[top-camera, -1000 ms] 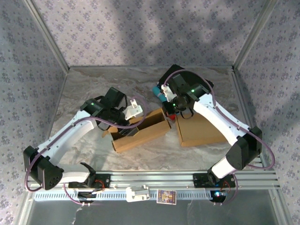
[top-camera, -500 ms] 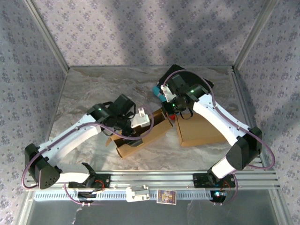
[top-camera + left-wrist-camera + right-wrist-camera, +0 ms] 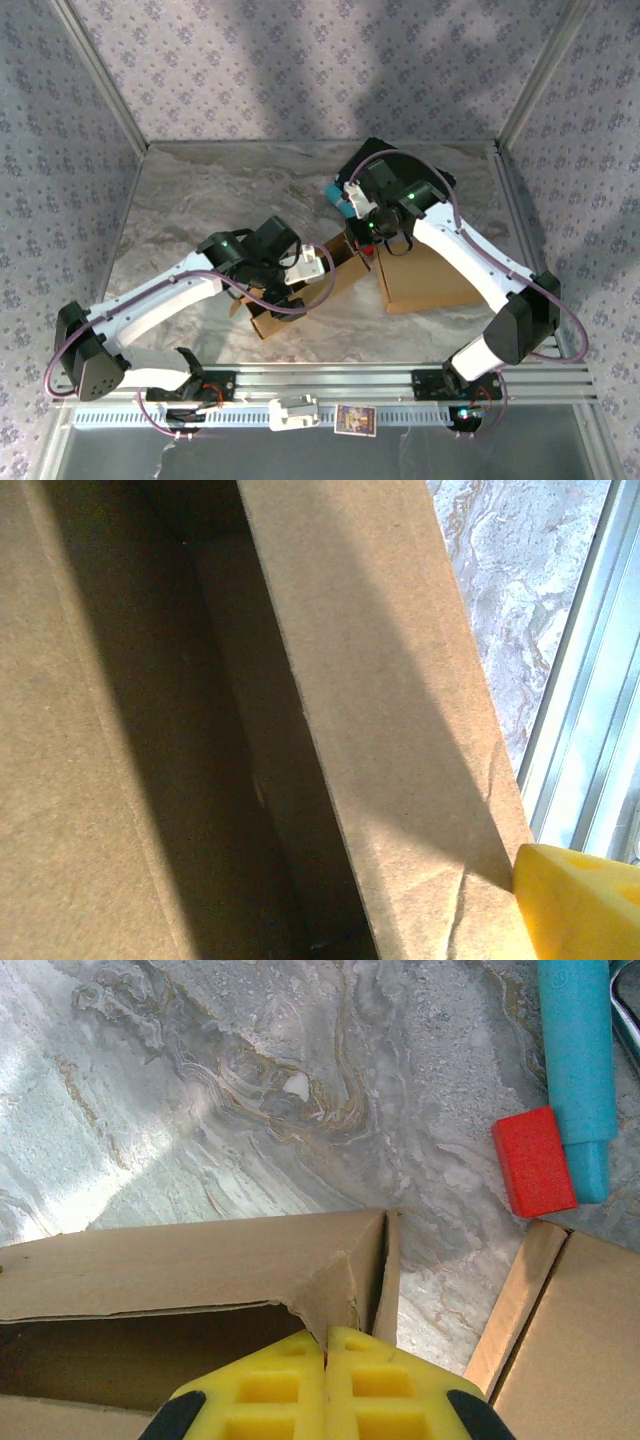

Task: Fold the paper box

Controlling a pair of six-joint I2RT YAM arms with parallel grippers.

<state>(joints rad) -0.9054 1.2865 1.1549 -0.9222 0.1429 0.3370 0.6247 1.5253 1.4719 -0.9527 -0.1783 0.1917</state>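
Brown cardboard box (image 3: 335, 282) lies open at the middle of the grey marbled counter (image 3: 200, 200). The right claw (image 3: 325, 1345) pinches its far right corner. The left claw (image 3: 312, 262), spread wide, hangs over the near wall. Advice: fold that wall along its crease while the right claw anchors the box.

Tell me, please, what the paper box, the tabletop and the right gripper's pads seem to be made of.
The paper box: brown matte cardboard, creased, ragged-edged. The tabletop: grey veined marble look, perhaps printed. The right gripper pads: matte yellow, likely plastic or rubber.
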